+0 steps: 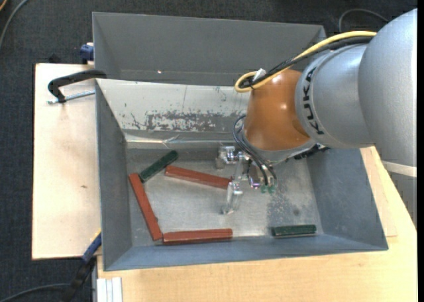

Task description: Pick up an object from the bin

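My gripper [246, 195] hangs low over the middle of the bin floor, open, with nothing between its fingers. Its left finger [230, 199] stands at the right end of a red-brown flat stick [197, 177] that lies slanted across the middle. The right finger [264, 180] is over bare floor. A dark green block [293, 230] lies at the front wall, to the right of and below the gripper.
A second red-brown stick [146, 206] runs along the left wall, and a third [197, 235] lies along the front wall, the two meeting at the front left corner. Another dark green block [158, 165] lies at the back left. The arm's orange cover overhangs the bin's right half.
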`<action>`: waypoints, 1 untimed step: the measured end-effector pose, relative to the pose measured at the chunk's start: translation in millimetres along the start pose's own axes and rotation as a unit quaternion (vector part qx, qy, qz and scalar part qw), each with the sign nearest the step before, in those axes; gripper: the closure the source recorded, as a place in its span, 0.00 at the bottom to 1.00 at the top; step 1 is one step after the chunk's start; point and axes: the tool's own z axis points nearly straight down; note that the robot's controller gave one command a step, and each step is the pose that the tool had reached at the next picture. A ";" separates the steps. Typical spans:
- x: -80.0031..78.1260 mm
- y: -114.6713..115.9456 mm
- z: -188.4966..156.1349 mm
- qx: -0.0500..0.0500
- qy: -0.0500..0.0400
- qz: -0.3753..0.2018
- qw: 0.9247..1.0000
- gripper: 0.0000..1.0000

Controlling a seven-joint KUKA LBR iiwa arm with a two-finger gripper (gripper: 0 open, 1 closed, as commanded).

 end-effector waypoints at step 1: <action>-1.0 -3.8 -4.1 0.002 -0.002 0.002 1.000 1.00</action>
